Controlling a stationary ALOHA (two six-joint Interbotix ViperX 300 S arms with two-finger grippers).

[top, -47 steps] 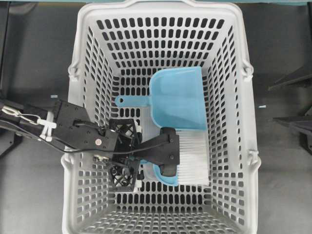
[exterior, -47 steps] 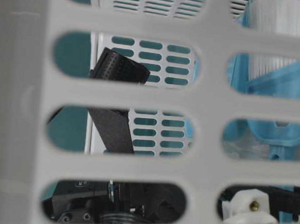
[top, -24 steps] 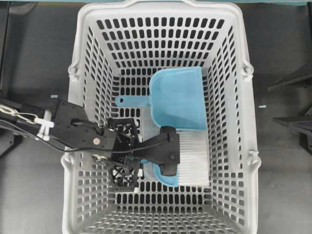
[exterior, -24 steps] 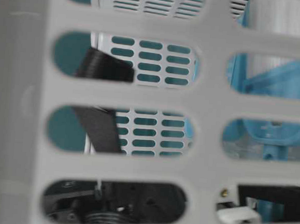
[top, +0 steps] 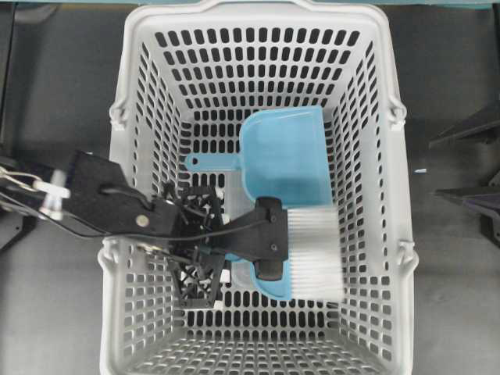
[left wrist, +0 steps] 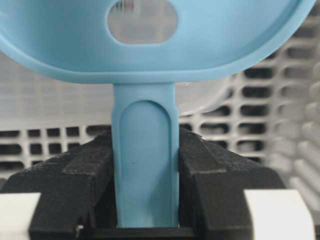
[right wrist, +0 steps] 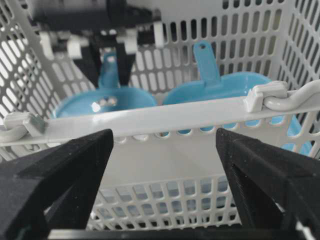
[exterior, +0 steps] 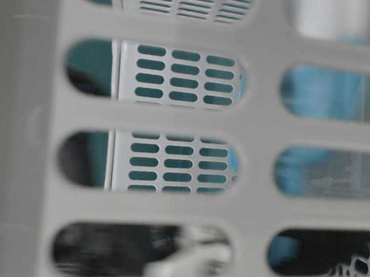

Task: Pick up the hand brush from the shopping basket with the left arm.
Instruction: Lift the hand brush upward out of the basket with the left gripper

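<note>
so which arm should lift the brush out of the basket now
Left. Its fingers are shut on the hand brush handle inside the shopping basket; the right gripper sits open outside the rim.

Shopping basket [top: 137, 94] fills centre of dark desk [top: 55, 78]. Left arm [top: 101, 207] reaches over left wall, left gripper [top: 269, 250] above hand brush [top: 312, 254] (bristles blurred). Blue dustpan [top: 285, 156] just beyond brush head, handle pointing left.
</note>
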